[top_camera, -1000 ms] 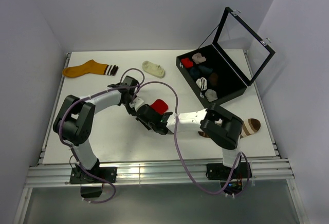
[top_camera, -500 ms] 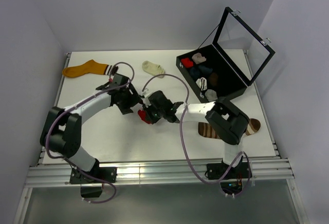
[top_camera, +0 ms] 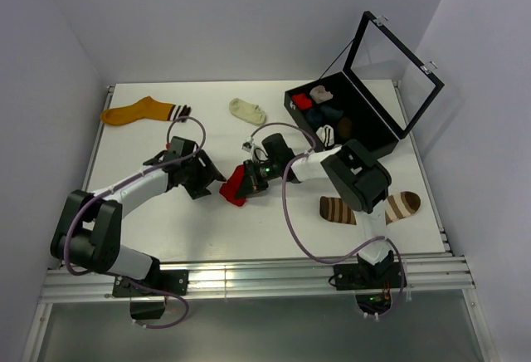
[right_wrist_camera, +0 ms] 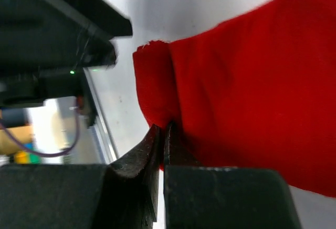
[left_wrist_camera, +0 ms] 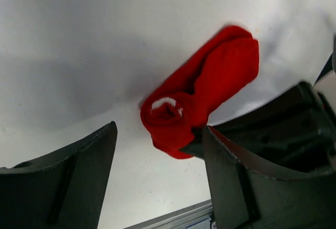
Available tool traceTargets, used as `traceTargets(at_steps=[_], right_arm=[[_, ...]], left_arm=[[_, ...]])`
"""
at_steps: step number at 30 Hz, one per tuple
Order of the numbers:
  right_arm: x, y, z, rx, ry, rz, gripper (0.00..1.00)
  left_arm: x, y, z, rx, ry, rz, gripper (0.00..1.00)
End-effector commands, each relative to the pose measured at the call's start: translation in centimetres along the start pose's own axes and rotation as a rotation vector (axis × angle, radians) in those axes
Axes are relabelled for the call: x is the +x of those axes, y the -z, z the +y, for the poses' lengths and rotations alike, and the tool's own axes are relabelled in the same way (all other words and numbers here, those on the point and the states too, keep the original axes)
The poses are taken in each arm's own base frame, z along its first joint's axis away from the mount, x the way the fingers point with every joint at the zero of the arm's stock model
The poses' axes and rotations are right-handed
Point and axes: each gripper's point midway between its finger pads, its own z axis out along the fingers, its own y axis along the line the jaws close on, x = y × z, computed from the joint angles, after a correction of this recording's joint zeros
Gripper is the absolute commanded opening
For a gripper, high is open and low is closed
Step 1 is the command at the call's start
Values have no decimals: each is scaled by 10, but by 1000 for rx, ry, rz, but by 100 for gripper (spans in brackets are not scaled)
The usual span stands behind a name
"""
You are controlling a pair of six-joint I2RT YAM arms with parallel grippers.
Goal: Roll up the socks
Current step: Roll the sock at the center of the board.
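One black case [top_camera: 377, 152] beyond red sock [top_camera: 233, 189]

Red sock [top_camera: 235, 189]: plain red. Orange sock [top_camera: 137, 112], 10 o'clock: mustard-orange, cuff striped black and white. Ankle sock [top_camera: 247, 110], 12 o'clock: cream. Brown sock [top_camera: 369, 208], 4 o'clock: dark brown, pale stripes. Case [top_camera: 340, 125]: black. Table [top_camera: 166, 229]: white. Cables [top_camera: 285, 212]: purple.

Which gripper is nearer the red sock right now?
Right. The right gripper is pinched shut on the fabric of the red sock. The left gripper is open, with the sock just ahead of its fingertips and not gripped.
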Motion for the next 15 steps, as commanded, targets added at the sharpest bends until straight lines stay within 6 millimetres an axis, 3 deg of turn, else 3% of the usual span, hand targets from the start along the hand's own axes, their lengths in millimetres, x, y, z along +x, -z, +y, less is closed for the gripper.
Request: traceTargets(at_steps=[1,9,15], right_arm=[[12,-1,-10,-14,-138,55,0],[13,-5,-23,16,-170,77,0],[11,-4,-25,40,-158,73,0]], left_arm=[[4,10,-26,116,-19,-18,71],[22,-10,-11,78,-12,33,64],[27,-22,2,5,-23,59,52]])
